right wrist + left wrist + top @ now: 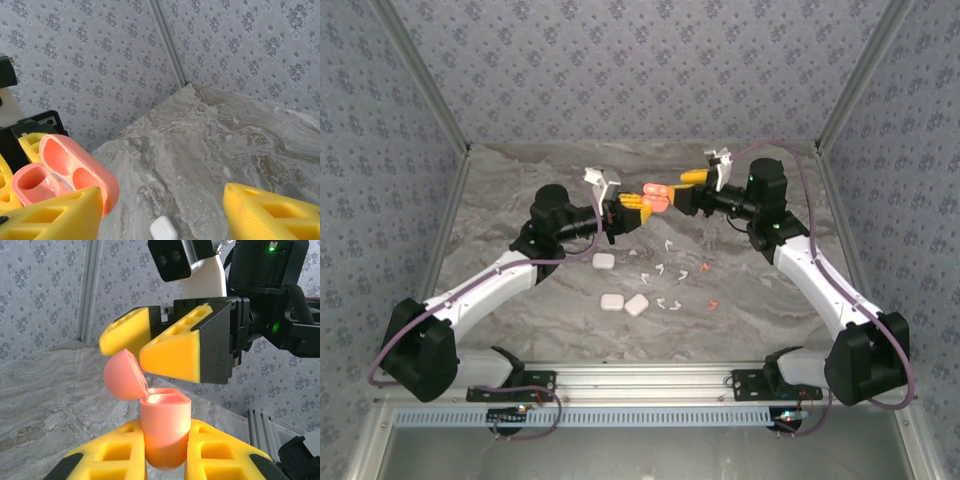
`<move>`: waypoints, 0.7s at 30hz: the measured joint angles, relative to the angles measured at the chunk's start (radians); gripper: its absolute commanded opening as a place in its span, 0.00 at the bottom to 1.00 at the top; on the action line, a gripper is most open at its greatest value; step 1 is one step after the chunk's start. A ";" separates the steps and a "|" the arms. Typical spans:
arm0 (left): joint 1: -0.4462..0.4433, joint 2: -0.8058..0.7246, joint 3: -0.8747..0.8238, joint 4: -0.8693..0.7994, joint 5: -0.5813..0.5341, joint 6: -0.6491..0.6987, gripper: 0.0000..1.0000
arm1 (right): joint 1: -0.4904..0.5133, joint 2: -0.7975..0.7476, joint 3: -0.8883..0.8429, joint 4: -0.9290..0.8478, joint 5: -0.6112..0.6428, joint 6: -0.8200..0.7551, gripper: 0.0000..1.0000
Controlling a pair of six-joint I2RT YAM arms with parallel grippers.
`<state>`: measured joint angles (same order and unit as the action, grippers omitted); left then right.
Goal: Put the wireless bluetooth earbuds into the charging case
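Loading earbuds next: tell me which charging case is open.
The coral-pink case held in the left hand, lid flipped up; the three white cases on the table are shut.

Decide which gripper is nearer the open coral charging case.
Left. The left gripper is shut on the coral case, holding its body aloft; the right gripper hangs open just beside the lid.

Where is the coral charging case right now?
Top view, centre-rear: the coral charging case, lid open, is clamped in the left gripper above the table, with the open right gripper just right of it.
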<state>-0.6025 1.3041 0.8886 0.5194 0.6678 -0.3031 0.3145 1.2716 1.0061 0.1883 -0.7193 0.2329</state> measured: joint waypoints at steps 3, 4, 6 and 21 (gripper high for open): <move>0.000 0.000 0.000 -0.008 -0.005 0.008 0.00 | -0.014 -0.008 0.000 -0.006 -0.003 0.010 0.67; 0.000 0.000 0.000 -0.013 -0.010 0.012 0.00 | -0.020 -0.015 0.000 -0.015 -0.002 0.011 0.67; 0.000 -0.001 -0.001 -0.024 -0.029 0.019 0.00 | -0.037 -0.050 0.000 -0.056 0.006 0.011 0.66; -0.039 -0.105 -0.227 0.188 -0.170 0.115 0.00 | -0.050 -0.087 -0.042 -0.717 0.455 0.040 0.51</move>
<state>-0.6418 1.1992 0.6617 0.7078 0.4976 -0.1883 0.2642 1.1851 0.9646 -0.5285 -0.2638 0.2726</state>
